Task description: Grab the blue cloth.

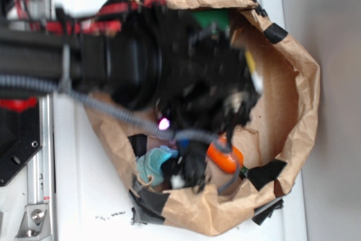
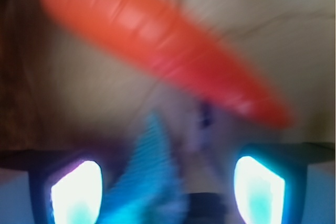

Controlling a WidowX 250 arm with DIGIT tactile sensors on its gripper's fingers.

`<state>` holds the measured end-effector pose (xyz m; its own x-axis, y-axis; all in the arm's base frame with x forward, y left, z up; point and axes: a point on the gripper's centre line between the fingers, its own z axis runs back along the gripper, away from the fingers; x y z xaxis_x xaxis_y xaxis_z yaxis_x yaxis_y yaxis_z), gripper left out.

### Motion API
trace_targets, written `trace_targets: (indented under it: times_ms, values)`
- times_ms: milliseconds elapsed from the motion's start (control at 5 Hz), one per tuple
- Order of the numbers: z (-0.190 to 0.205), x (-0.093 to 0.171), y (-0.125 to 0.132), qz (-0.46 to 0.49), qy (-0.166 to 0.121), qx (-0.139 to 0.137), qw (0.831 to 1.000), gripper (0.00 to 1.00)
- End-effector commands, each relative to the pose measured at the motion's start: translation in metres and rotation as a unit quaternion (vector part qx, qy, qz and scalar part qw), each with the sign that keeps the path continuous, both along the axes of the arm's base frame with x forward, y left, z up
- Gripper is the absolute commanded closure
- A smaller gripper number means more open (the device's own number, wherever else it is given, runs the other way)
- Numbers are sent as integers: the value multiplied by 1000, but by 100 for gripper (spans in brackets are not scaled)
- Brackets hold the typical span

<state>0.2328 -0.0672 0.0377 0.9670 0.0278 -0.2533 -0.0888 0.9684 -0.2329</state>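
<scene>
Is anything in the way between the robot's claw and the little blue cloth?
No, nothing visible blocks it. In the wrist view the blue cloth already lies between the gripper fingers. The orange carrot lies further ahead, beyond the cloth. The picture is blurry, so whether the fingers touch the cloth is unclear.

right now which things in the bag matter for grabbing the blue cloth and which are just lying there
For the job:
- blue cloth
- gripper, cloth showing between its fingers; grip unclear through blur

Just lying about:
- orange carrot
- green item, mostly hidden by the arm
- brown paper bag
</scene>
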Motion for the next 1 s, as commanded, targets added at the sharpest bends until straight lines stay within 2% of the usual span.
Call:
trace_targets:
  times_ms: [0,200,600,800]
  values:
    - [-23,-34,-53,-65,5,-58,996,0]
    - [-26,-47,-65,-70,1,-62,996,100]
    - [-1,-51,-52,-77,-31,-58,995,100]
    - [24,-48,-37,-82,-54,-45,994,100]
